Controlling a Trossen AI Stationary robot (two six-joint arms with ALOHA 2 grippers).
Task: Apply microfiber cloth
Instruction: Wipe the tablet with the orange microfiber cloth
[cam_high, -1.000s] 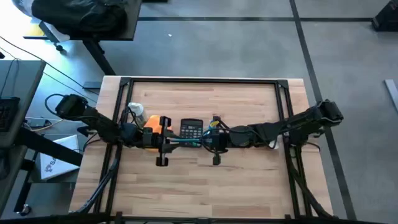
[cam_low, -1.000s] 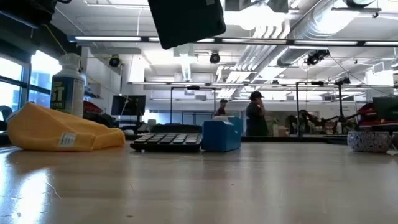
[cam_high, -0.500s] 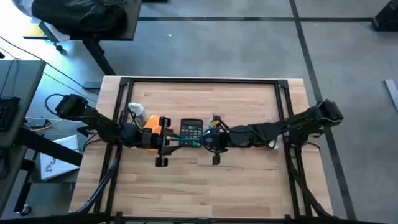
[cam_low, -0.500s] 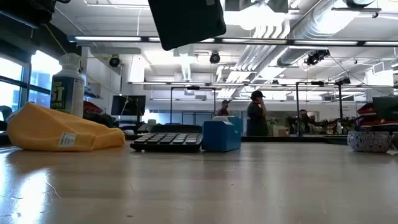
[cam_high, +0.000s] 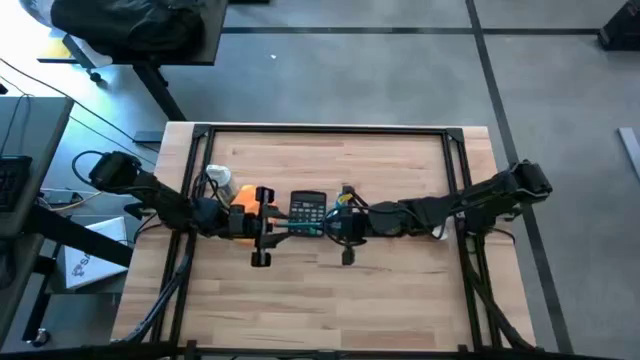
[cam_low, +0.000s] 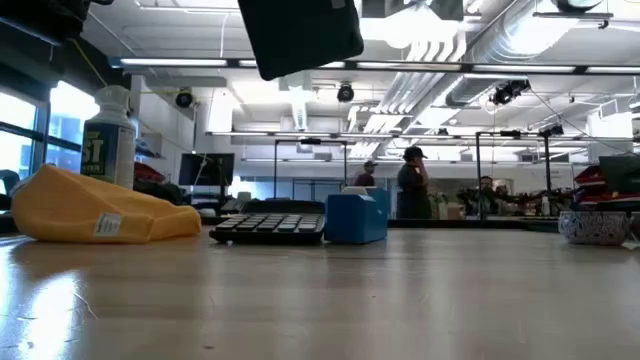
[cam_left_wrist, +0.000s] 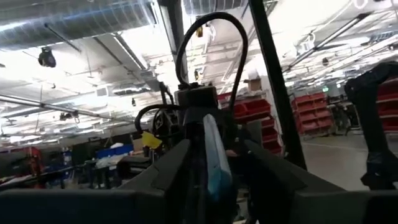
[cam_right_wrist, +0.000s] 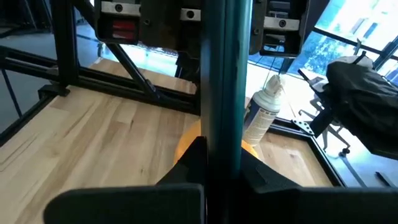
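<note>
Nearest the low camera, the table is lying bare. Above it a dark block of one arm is hanging into the top of that view (which arm, that view alone is not telling).

A little farther back, both arms are meeting over the middle of the table with their pincers pointing at each other. The left gripper appears closed on one end of a thin teal object, and the right gripper is holding the same object, which is reading as one column in its own wrist view.

Just beyond that line, the microfiber cloth is resting on the table as a loose orange mound, partly under the left arm's wrist. It is lying behind and to the far side of the left fingertips, not ahead of them. Its long axis is running roughly across the table, with the peak at its outer end. The left arm is clearly the nearer one, though it would probably need to pull back and turn down to reach it.

Beside the cloth toward the centre, the calculator and a small blue box are sitting close together. The white bottle is standing just behind the cloth and could be knocked. Far beyond, people are standing in the workshop.
</note>
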